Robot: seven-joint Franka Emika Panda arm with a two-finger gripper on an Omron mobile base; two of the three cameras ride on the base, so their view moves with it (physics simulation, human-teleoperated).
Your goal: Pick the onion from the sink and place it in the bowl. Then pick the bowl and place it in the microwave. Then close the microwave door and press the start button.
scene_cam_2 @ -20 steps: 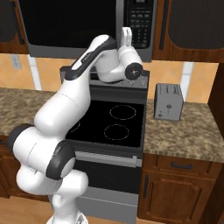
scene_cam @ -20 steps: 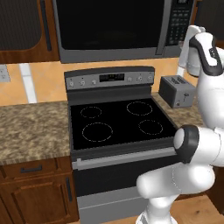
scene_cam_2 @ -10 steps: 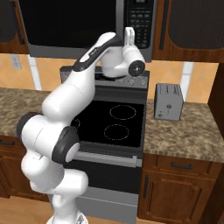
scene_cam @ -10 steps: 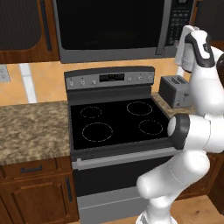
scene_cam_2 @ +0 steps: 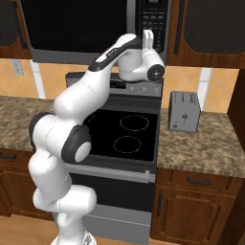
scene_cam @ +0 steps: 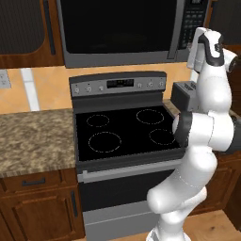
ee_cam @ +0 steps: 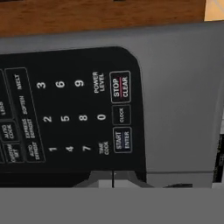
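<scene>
**Gripper pressed together at the microwave keypad, door closed**

The kitchen has dark wood cabinets, a tan wall and speckled granite counter (scene_cam: 33,136) either side of a black-topped stove (scene_cam: 124,134). The microwave (scene_cam: 117,28) hangs above the stove between upper cabinets, its top cut off by the upper edge of both base views.

Hidden or unclear: the microwave door (scene_cam: 115,23) sits flush and dark, so nothing inside can be made out. In the left base view the arm's white upper links cover the right end of the stove and part of the counter beyond it, and the hand overlaps the right edge of the button panel (scene_cam_2: 154,21). In the hand view the panel appears rolled sideways, its left columns cut off at the frame edge and its small print blurred; the digits and the STOP/CLEAR, CLOCK and START/ENTER keys (ee_cam: 122,140) read clearly.

Gripper (ee_cam: 113,177): the two fingertips are brought fully together with no gap and grip nothing. They point at the panel's lower margin, just below the START/ENTER key as that view frames it; contact cannot be confirmed. In the right base view the hand stands upright against the panel.

Surroundings: a grey toaster (scene_cam_2: 184,111) stands on the counter right of the stove, toward the back wall, well apart from the arm. A wall outlet (scene_cam: 4,79) sits at the far left.
</scene>
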